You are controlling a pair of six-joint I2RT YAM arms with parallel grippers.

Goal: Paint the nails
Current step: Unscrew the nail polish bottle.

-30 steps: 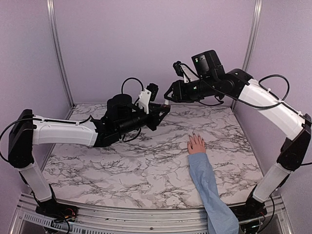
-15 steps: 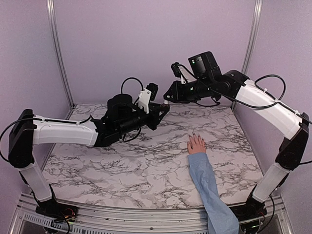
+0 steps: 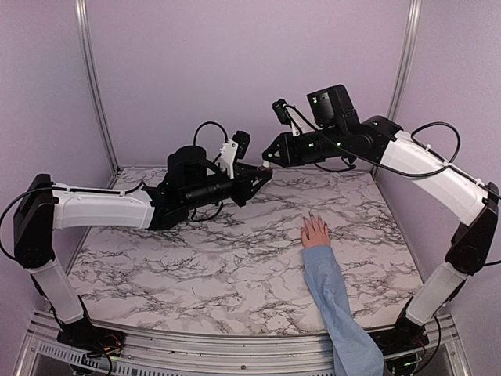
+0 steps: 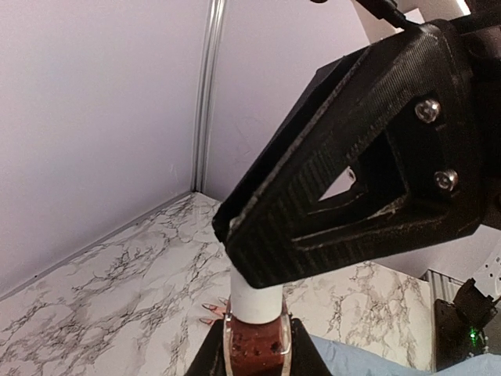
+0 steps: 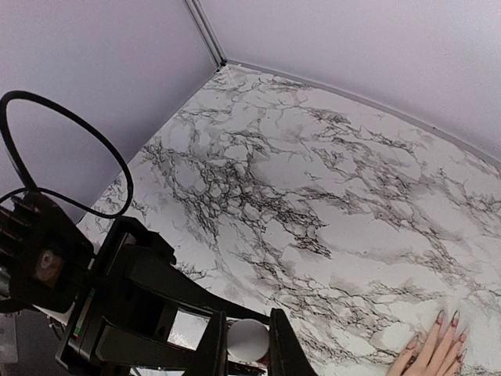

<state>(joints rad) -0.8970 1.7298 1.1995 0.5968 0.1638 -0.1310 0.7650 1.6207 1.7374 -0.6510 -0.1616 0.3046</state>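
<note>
A small pinkish hand with a light-blue sleeve lies flat on the marble table, right of centre. Its nails are long and pointed; they also show in the right wrist view and the left wrist view. My left gripper is shut on a small clear bottle of dark red polish, held in the air above the table's back. My right gripper is shut on the bottle's white cap. Both grippers are well behind and left of the hand.
The marble table is enclosed by lilac walls with metal corner posts. A black cable loop hangs from the left arm. The sleeved forearm runs off the table's near edge beside the right arm's base.
The left arm's wrist has turned a little while holding the bottle. The right arm has shifted slightly left and stays on the cap. The hand has not moved.
</note>
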